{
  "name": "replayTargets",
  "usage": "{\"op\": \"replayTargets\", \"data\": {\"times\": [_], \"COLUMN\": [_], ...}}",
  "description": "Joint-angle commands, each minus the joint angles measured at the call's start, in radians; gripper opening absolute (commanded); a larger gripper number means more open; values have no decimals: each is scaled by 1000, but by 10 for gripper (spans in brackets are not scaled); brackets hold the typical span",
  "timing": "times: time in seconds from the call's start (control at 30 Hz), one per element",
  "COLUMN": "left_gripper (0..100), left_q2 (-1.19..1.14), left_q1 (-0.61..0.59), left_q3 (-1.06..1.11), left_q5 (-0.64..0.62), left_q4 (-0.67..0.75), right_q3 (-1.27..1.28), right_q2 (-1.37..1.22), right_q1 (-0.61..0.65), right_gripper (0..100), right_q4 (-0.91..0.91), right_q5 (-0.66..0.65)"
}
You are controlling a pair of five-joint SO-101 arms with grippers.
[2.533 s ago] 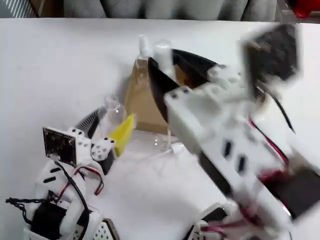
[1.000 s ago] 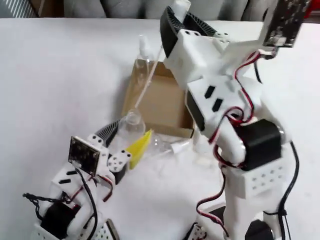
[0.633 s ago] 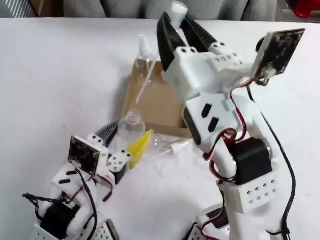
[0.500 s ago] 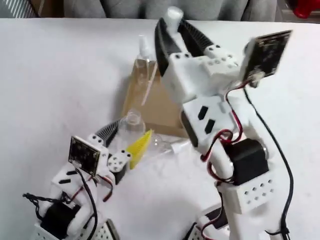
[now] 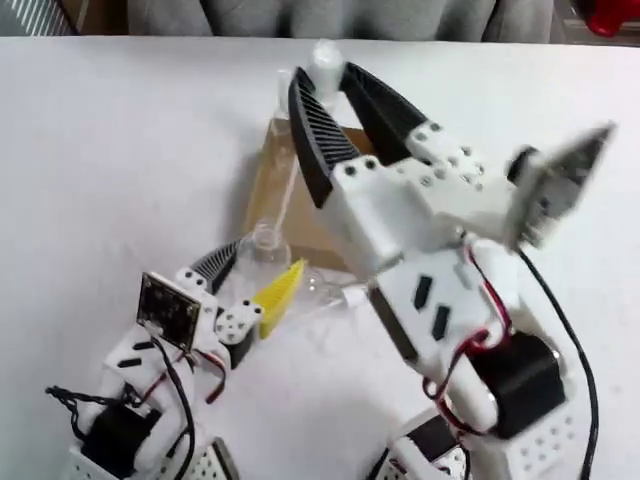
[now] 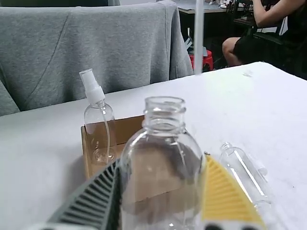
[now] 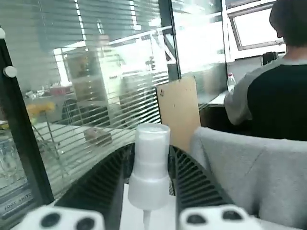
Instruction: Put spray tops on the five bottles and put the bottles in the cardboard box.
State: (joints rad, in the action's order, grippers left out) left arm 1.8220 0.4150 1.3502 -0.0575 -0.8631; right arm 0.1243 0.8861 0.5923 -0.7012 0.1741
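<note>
Clear plastic bottles, three counted, on a white table [image 5: 120,130]. (a) One open-necked bottle [image 6: 162,172] stands upright in the left gripper [image 5: 260,262], just in front of the cardboard box. Its jaws, one grey ribbed finger [image 6: 93,203] and one yellow finger [image 6: 225,201], are closed against the bottle's two sides. (b) One bottle fitted with a spray top [image 6: 98,117] stands upright inside the cardboard box [image 5: 300,225], at its far end. (c) One bottle [image 6: 242,170] lies on its side on the table, just beside the box and the yellow finger. Its neck appears uncapped, though the view there is too poor to be sure.

Spray tops, two counted: the one on bottle (b), and one loose white spray top [image 7: 149,165] held above the box by the right gripper [image 5: 322,75]. The two black ribbed jaws of that gripper are clamped on the sides of the top's head. Its thin dip tube [image 6: 198,38] hangs straight down, its lower end above and behind the open neck of bottle (a) and apart from it.

One cardboard box, open at the top.
</note>
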Motion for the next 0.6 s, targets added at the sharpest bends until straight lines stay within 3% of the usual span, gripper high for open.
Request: {"op": "replayTargets", "data": {"times": [0.0,0.57], "left_gripper": [21,21], "left_q2": [8,8], "left_q1": [1,1], "left_q3": [-6,-6], "left_q5": [12,12], "left_q4": [32,31], "right_q3": [-8,-8], "right_q2": [16,-77], "right_q1": [8,5], "right_gripper": [16,16], "right_q4": [-4,5], "right_q5": [-15,-9]}}
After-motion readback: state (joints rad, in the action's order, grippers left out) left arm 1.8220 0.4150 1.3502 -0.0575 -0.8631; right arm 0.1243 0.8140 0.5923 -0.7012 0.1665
